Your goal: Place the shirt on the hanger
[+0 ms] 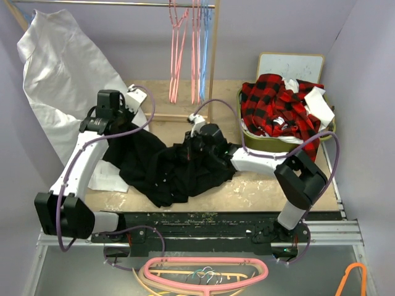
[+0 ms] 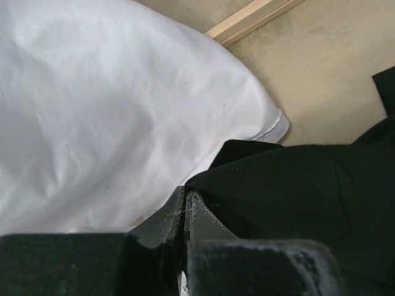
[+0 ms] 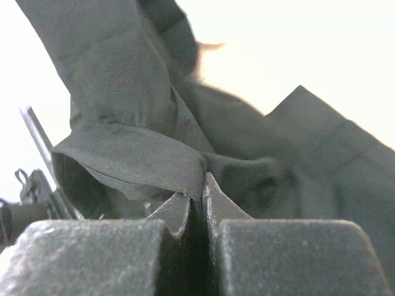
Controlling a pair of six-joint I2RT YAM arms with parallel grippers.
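Observation:
The black shirt (image 1: 173,168) lies crumpled in the middle of the table. My left gripper (image 1: 117,137) is at its left edge, beside the white cloth; in the left wrist view the gripper (image 2: 186,195) is shut, with the edge of the shirt (image 2: 296,191) pinched at its tips. My right gripper (image 1: 199,143) is on the shirt's upper right part; in the right wrist view the gripper (image 3: 202,186) is shut on a fold of the shirt (image 3: 136,154), lifted a little. The light blue hanger (image 1: 204,49) hangs on the rail at the back, next to pink hangers (image 1: 179,43).
A big white cloth (image 1: 62,74) hangs at the back left and reaches the table (image 2: 111,111). A green basket (image 1: 259,143) with a red-and-black plaid shirt (image 1: 278,105) stands at the right. A wooden rack post (image 1: 213,55) rises behind the shirt. More hangers (image 1: 203,274) lie below the near edge.

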